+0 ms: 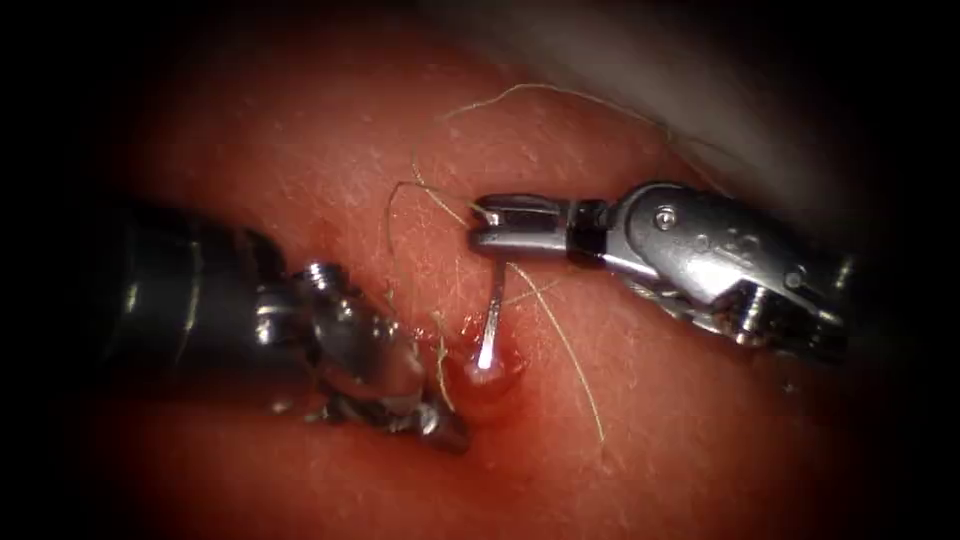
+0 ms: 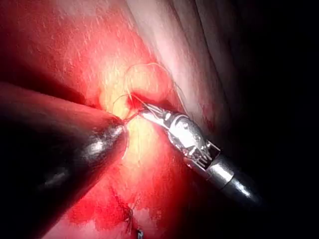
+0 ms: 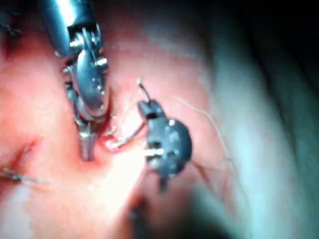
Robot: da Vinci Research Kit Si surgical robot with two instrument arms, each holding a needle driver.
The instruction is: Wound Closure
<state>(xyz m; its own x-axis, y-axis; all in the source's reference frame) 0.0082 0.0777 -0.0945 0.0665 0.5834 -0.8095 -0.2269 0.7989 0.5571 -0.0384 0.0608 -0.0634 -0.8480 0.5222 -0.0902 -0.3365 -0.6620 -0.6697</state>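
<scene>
Nearest the endoscope, the left arm's dark steel needle driver [image 1: 440, 425] sits at lower left with its jaws closed at the wet red cut [image 1: 490, 385] in the pink pork-belly tissue [image 1: 700, 430]; whether they hold anything cannot be told. At centre right, the right arm's silver needle driver [image 1: 480, 225] clamps the thin curved steel needle [image 1: 490, 325] near its upper end, the needle's lower end entering the cut, and pale tan thread [image 1: 560, 335] loops around it. From the left wrist camera, the right tool [image 2: 149, 112] meets the cut [image 2: 134, 102]; from the right wrist camera, that tool [image 3: 149, 112] holds the needle [image 3: 127, 139] just beside the left tool [image 3: 85, 144].

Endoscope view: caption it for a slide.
Right tool holds the needle, its tip in the tissue; left tool presses the tissue beside it; thread trails loose.
</scene>
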